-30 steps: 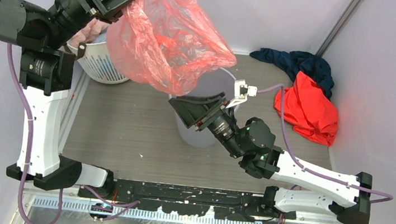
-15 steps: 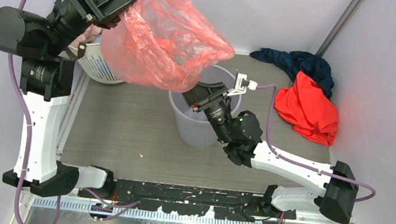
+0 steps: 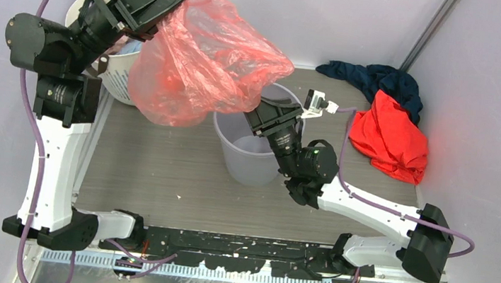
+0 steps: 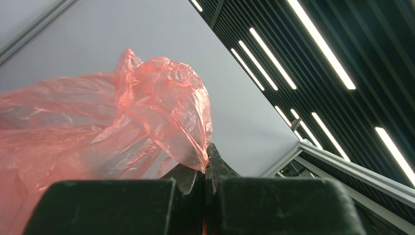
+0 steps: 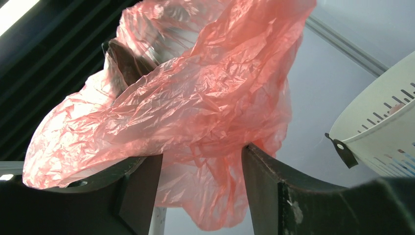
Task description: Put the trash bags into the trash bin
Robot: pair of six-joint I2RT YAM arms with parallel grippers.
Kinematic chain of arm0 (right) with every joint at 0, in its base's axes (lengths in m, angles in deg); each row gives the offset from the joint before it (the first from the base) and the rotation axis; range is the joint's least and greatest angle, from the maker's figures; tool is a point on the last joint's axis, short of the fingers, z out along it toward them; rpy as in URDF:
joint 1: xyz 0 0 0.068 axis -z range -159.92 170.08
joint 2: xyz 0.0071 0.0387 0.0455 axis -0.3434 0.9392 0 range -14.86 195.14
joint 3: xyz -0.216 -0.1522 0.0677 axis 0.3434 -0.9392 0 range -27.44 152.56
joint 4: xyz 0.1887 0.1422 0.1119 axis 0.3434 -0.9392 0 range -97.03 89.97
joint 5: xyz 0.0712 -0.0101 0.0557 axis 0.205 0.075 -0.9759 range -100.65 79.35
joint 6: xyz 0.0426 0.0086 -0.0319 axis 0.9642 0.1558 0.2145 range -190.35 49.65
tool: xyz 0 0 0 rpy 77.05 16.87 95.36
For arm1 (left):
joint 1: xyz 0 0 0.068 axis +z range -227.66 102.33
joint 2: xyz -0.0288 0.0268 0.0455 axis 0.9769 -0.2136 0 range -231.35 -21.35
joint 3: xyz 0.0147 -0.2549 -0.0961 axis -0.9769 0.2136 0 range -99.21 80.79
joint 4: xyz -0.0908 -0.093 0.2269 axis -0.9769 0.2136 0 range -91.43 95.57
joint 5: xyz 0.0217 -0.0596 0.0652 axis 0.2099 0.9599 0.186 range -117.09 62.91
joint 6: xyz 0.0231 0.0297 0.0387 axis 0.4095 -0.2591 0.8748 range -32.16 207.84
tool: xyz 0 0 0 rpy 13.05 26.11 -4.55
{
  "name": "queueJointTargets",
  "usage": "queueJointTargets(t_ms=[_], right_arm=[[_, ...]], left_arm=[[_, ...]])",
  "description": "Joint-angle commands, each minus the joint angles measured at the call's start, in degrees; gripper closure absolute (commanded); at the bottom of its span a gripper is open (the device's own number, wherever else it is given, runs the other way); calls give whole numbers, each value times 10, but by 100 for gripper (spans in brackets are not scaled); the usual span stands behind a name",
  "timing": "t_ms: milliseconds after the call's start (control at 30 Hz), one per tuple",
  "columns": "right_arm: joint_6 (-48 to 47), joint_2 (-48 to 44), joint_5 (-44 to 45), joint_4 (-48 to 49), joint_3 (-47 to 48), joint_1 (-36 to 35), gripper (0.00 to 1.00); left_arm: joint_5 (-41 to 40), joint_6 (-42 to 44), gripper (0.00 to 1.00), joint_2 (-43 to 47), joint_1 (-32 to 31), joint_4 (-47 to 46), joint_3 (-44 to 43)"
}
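Observation:
The translucent red-pink trash bag (image 3: 204, 54) hangs high at the back left, pinched at its edge by my left gripper (image 3: 171, 4), which is shut on it. The left wrist view shows the film (image 4: 161, 112) clamped between the closed jaws of the left gripper (image 4: 205, 156). The grey round trash bin (image 3: 249, 163) stands upright below the bag's right end. My right gripper (image 3: 265, 111) is open over the bin's rim, pointing up at the bag. In the right wrist view the bag (image 5: 195, 107) hangs just above and between the spread fingers of the right gripper (image 5: 200, 161).
A white slotted laundry basket (image 3: 116, 73) stands at the back left behind the bag, also in the right wrist view (image 5: 377, 132). An orange-red garment (image 3: 386, 143) and a dark blue cloth (image 3: 375, 81) lie at the back right against the wall.
My right gripper has risen from in front of the bin to over its rim, close under the bag. My left gripper has held the bag about where it was.

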Motion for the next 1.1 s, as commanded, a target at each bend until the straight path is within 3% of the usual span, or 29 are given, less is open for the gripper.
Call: queueJointTargets(t_ms=[0, 233, 533, 1067], right_arm=[[21, 9, -5, 53, 28, 7, 33], [21, 20, -1, 63, 43, 10, 30], [-59, -37, 17, -27, 65, 16, 38], [-116, -139, 3, -159, 96, 29, 76]], left_arm=[[-4, -7, 100, 18, 0, -43, 0], [3, -12, 100, 25, 0, -51, 14], [11, -25, 100, 43, 0, -71, 52], [29, 3, 100, 83, 0, -49, 133]])
